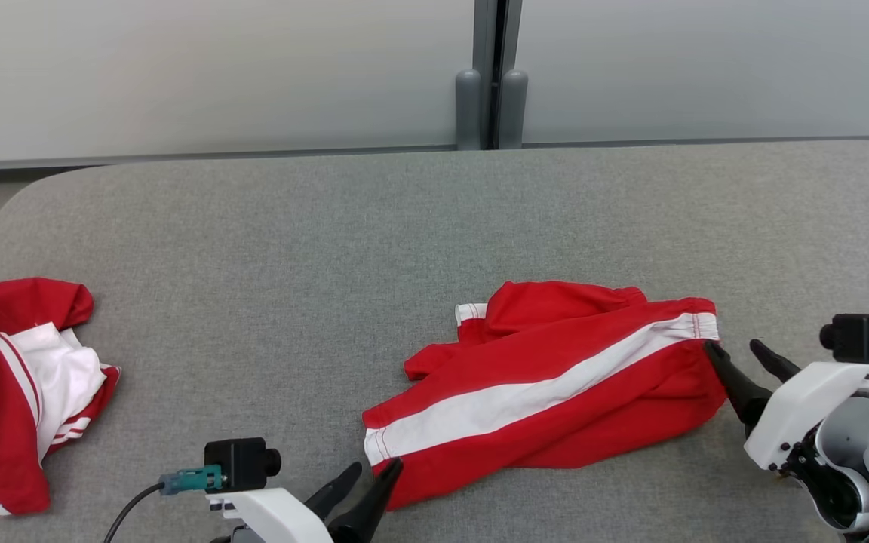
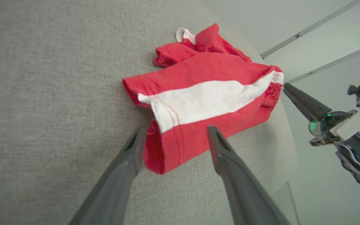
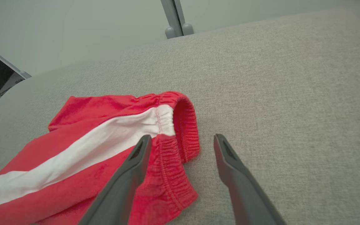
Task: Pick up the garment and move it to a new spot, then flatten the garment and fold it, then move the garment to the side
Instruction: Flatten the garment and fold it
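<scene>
One garment (image 1: pixel 555 377) spans left tool (image 1: pixel 376 465) to right tool (image 1: pixel 732 345).

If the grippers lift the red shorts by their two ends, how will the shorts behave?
The shorts are probably floppy: they lie crumpled in soft folds, so the middle would likely sag. They look light, being thin cloth. The gathered waistband may stretch, yet seems a thicker, surer place to grip.

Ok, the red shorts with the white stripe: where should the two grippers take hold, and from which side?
Probably take the red shorts by both ends. The open right gripper comes from the robot's right onto the gathered elastic waistband, a thick raised rim between its fingers. The open left gripper comes from the near edge onto the stitched leg hem, likewise between its fingers.
</scene>
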